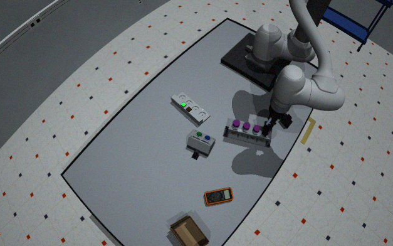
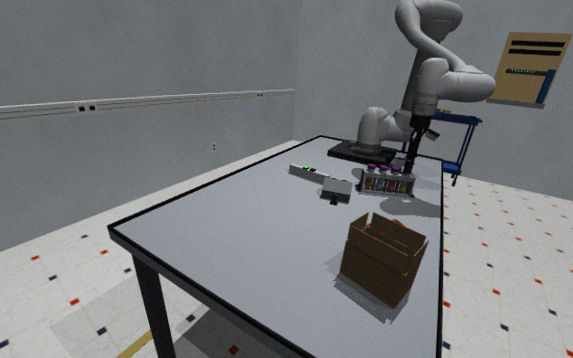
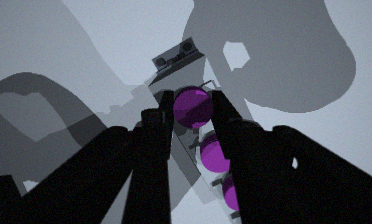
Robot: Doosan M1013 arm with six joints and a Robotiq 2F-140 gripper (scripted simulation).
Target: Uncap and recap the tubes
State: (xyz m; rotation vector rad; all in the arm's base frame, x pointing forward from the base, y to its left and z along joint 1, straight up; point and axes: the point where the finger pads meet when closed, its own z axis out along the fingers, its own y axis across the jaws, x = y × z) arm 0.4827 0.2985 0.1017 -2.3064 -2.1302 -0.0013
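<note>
Gripper [image 3: 192,107] clamped on purple cap [image 3: 191,106] of end tube, fingers either side. Cap dead centre below, tube axis straight down. Other caps [image 3: 213,152] trailing behind.

Beside the grey key housing [image 1: 200,143] with green and blue keys stand purple caps [image 1: 246,125]; further off lie an orange multimeter [image 1: 219,196] and a brown box [image 1: 188,232].

Multimeter [image 1: 219,196]: orange-cased, flat on the table [image 1: 128,176].
Cardboard box [image 1: 188,232]: open, just beyond the multimeter, at the table's edge.
</note>
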